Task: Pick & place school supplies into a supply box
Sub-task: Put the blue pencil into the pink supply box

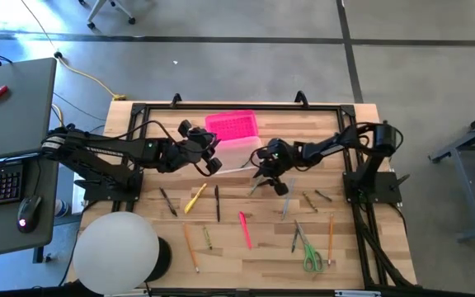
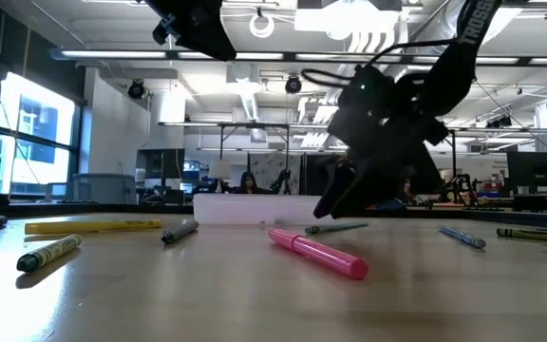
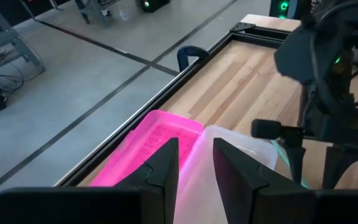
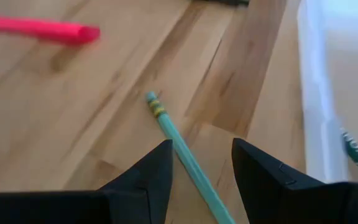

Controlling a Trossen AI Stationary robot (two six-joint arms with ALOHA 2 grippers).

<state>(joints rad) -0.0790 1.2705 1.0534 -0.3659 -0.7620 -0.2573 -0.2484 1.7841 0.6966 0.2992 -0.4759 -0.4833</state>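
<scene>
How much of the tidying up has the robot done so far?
Hardly any. The box sits with its pink lid open, and one blue-green thing seems to lie inside. The right gripper hovers with open jaws over a light blue pencil; nothing is held yet. The left gripper waits by the lid. Left on the table: the yellow marker, pink marker, scissors and the other pencils.

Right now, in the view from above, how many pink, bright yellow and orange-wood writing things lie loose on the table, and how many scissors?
Pink marker: 1
Bright yellow marker: 1
Orange-wood pencils: 2
Green-handled scissors: 1
Total: 5
</scene>
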